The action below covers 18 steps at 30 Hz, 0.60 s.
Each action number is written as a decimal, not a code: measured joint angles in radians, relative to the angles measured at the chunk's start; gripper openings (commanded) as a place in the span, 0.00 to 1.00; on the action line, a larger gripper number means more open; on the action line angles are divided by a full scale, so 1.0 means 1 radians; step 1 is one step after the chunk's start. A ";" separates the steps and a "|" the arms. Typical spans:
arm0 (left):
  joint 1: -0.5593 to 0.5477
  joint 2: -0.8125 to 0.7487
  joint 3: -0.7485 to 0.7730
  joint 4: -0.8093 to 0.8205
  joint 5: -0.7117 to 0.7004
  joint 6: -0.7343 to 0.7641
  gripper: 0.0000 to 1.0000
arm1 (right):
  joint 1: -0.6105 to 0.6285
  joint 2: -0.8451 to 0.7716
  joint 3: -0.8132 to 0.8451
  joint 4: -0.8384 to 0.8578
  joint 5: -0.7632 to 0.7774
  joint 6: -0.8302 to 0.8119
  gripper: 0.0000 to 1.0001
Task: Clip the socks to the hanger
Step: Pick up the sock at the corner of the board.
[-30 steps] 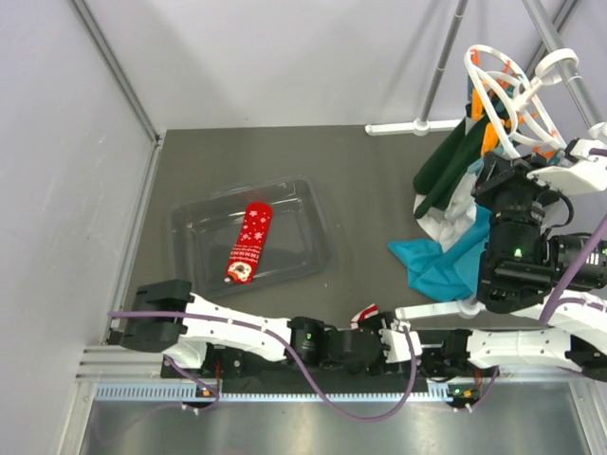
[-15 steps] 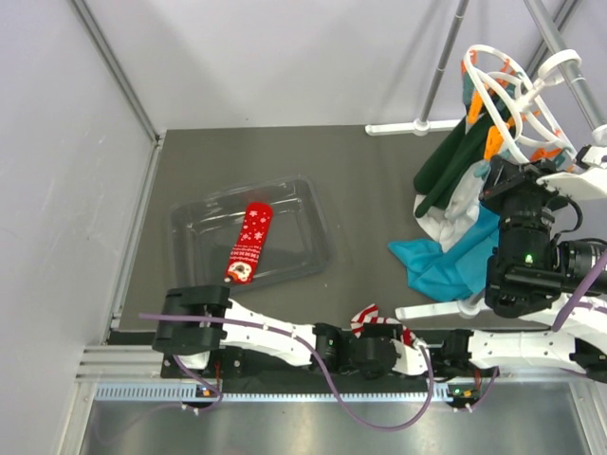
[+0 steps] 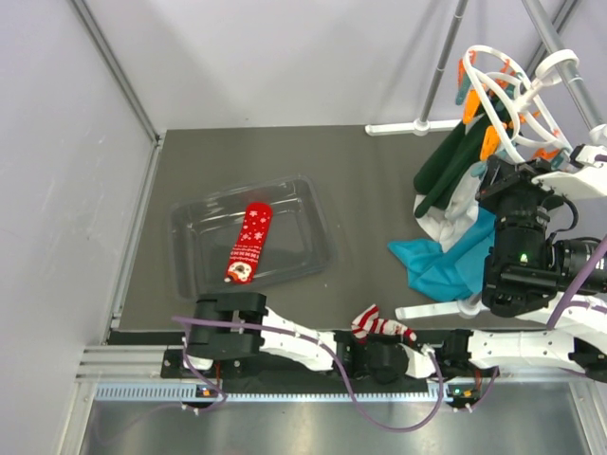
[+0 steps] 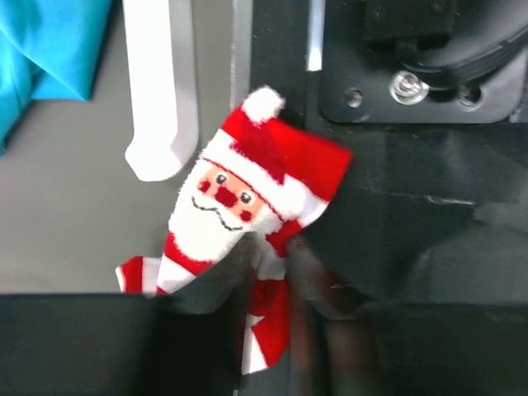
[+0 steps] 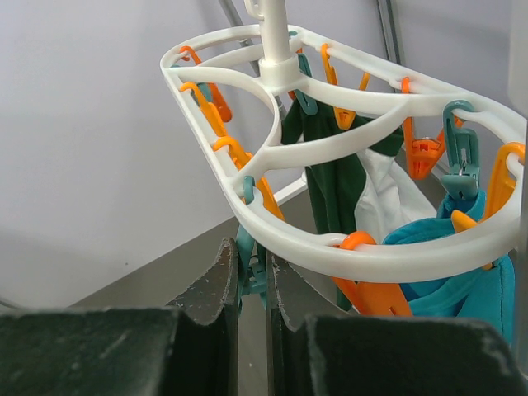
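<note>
Setting: a dark grey counter [image 3: 360,190] closed in by pale walls [image 3: 285,57].
Tray: a clear plastic tray [image 3: 190,227] sits on the counter and serves as the reference point below.
Snowflake sock: the red snowflake sock [image 3: 249,243] lies flat inside the tray, running slantwise across it.
Striped sock: the red-and-white striped sock [image 4: 239,206] with the Santa face is outside the tray, on the right arm's side of it and nearer the arm bases, its face turned up.
Left fingers: the left fingers [image 4: 304,276] stand on either side of the striped sock's lower fold. They are blurred, and a firm pinch cannot be confirmed.
Hanger: the white round hanger [image 5: 277,73] hangs well apart from the tray, high on the right arm's side, with orange pegs [image 5: 367,285] dangling from its rim.
Right fingers: the right fingers [image 5: 233,276] are pressed together on a teal peg [image 5: 251,256] just under the hanger's rim.
Other laundry: a dark green garment [image 3: 450,166] and a blue cloth [image 3: 441,261] hang from the hanger, farther from the tray than the striped sock.
Rack foot: a white rack foot [image 4: 153,91] lies just beside the striped sock, on the side away from the tray.
</note>
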 measured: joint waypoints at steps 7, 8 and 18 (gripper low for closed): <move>0.066 -0.086 -0.044 0.028 0.060 -0.049 0.00 | 0.000 0.000 0.000 0.000 0.000 0.000 0.00; 0.089 -0.129 -0.060 0.028 0.086 -0.064 0.00 | 0.000 0.000 0.000 0.000 0.000 0.000 0.00; 0.416 -0.607 -0.116 0.138 0.430 -0.239 0.00 | 0.000 0.001 0.000 0.000 0.000 -0.001 0.00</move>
